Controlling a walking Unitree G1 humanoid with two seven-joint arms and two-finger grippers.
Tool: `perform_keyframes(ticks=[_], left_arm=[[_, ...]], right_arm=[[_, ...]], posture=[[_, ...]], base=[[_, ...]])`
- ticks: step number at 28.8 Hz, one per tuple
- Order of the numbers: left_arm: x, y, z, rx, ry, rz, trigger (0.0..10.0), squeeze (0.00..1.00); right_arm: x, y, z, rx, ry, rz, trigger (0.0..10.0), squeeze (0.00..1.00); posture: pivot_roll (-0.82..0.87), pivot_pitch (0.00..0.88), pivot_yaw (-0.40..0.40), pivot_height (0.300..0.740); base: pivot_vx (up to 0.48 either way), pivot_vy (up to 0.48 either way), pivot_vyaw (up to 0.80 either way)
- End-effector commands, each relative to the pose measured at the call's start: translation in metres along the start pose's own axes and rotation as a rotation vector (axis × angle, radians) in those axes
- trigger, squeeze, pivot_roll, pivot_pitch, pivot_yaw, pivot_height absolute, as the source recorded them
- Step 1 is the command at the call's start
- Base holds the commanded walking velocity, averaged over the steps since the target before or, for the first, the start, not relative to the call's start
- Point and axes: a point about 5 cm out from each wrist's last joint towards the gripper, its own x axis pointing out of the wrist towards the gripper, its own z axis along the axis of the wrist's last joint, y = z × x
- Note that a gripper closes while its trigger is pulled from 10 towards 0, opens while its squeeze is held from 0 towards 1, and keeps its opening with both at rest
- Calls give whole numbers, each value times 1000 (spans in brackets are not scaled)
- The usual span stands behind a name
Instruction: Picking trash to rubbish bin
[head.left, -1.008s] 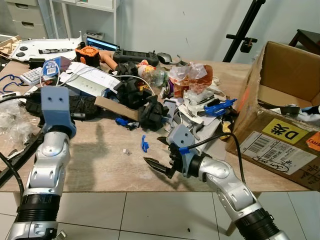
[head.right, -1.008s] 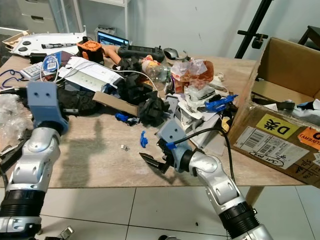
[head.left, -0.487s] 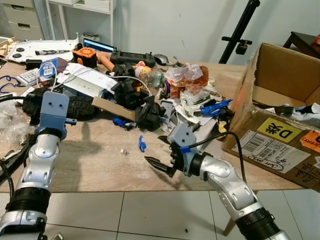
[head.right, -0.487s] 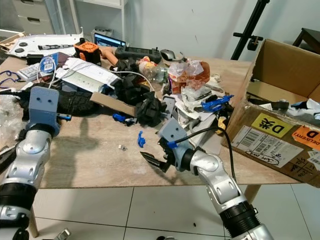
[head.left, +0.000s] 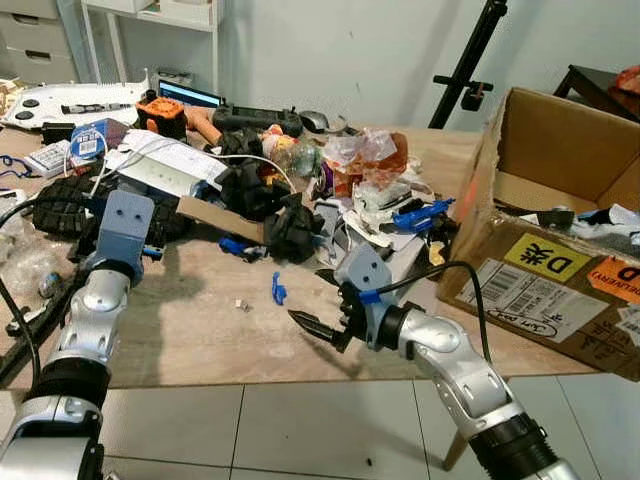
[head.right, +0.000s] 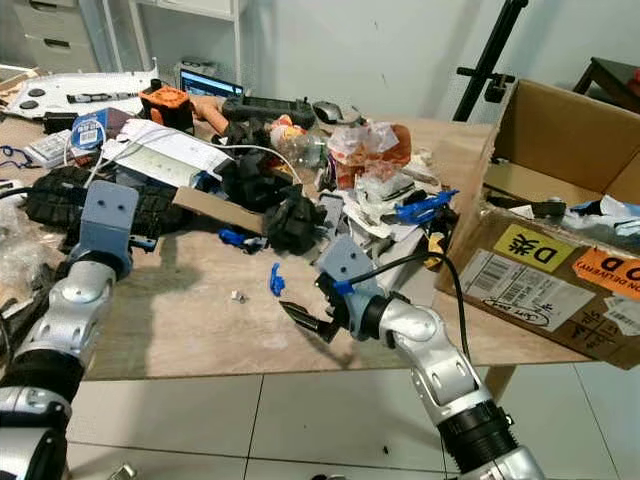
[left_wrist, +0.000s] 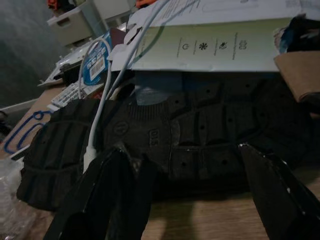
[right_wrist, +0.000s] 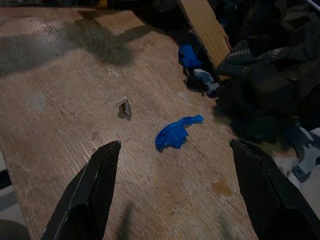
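Approach step, nothing picked up yet: the right hand (head.left: 318, 314) hovers low over the near edge of the desk (head.left: 200, 335), fingers spread wide and empty, aimed at a small blue scrap (right_wrist: 176, 134) lying on bare wood just in front of the clutter pile; the cardboard box (head.left: 560, 210) serving as the bin sits well apart on the robot's right. The left hand (left_wrist: 185, 200) is also open and empty, facing a black rubber shoe sole (left_wrist: 165, 135). Next move, as I judge it: lower the right hand forward so the fingers straddle the scrap, pinch, then swing right to the box.
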Motion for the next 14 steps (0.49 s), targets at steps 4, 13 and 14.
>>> perform_keyframes(ticks=[4,13,14], left_arm=[[-1,14,-14,50,53,94,10000,0],[0,28,-21,-57,124,188,10000,0],[0,28,-25,-117,154,191,10000,0]], right_arm=[[-3,-1,-3,0,12,-7,10000,0],[-3,-1,-3,3,14,-4,10000,0],[-3,-1,-3,3,14,-4,10000,0]], posture=[[-25,88,-97,740],[-25,88,-97,740],[-23,92,-99,740]], base=[[0,0,0],[0,0,0],[0,0,0]])
